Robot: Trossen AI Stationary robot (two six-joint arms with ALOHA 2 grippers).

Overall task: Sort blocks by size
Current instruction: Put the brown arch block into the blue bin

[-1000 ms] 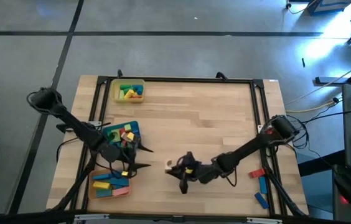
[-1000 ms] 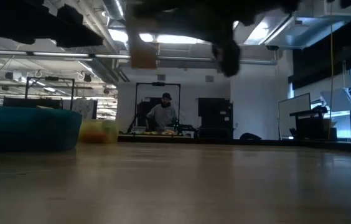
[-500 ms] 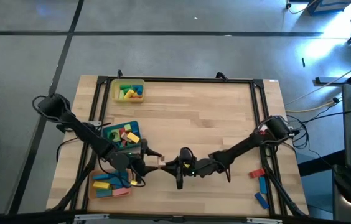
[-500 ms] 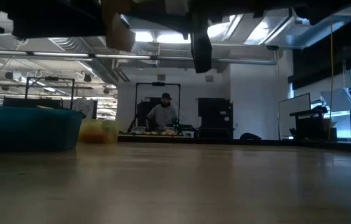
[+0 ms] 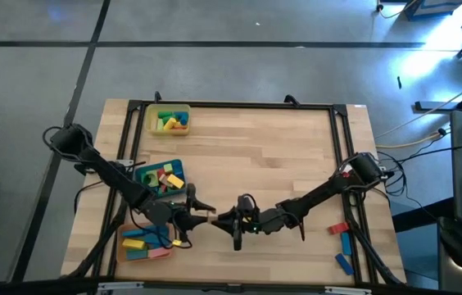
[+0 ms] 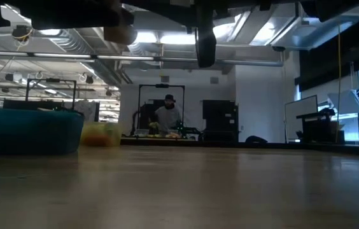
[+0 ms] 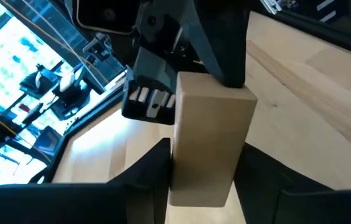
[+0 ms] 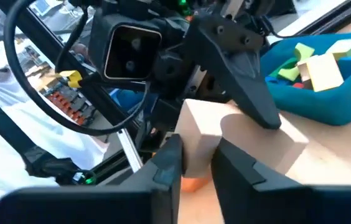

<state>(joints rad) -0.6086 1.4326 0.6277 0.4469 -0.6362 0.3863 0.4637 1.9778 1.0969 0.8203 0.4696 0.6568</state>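
A plain light wooden block (image 7: 210, 137) hangs between my two grippers above the table's near middle, well clear of the tabletop in the low view (image 6: 119, 33). My left gripper (image 5: 201, 211) reaches it from the table's left. My right gripper (image 5: 224, 218) reaches it from the right. Both are shut on it, fingers pointing about level. Coloured blocks lie in a yellow tray (image 5: 169, 120), a blue tray (image 5: 159, 178) and an orange tray (image 5: 144, 243) on the left. My left gripper pinches the block's end nearest it (image 7: 199, 183) between its two fingers (image 7: 154, 171), coming level from the table's left. The block is lifted clear of the table. My right gripper pinches the block's opposite end (image 8: 195, 144) between its two fingers (image 8: 169, 163), coming level from the table's right. My left gripper's finger (image 8: 244, 87) lies close above it on the same block.
A red block (image 5: 338, 228) and two blue blocks (image 5: 346, 243) lie at the table's near right corner. The black frame rail (image 5: 239, 106) runs round the table. A person sits in the room far behind the table (image 6: 165, 116).
My right gripper has carried the wooden block a little toward the table's left. My left gripper has come toward the table's right to meet it, rolling somewhat, and its wide-open fingers have shut on the block, which stays clear of the table.
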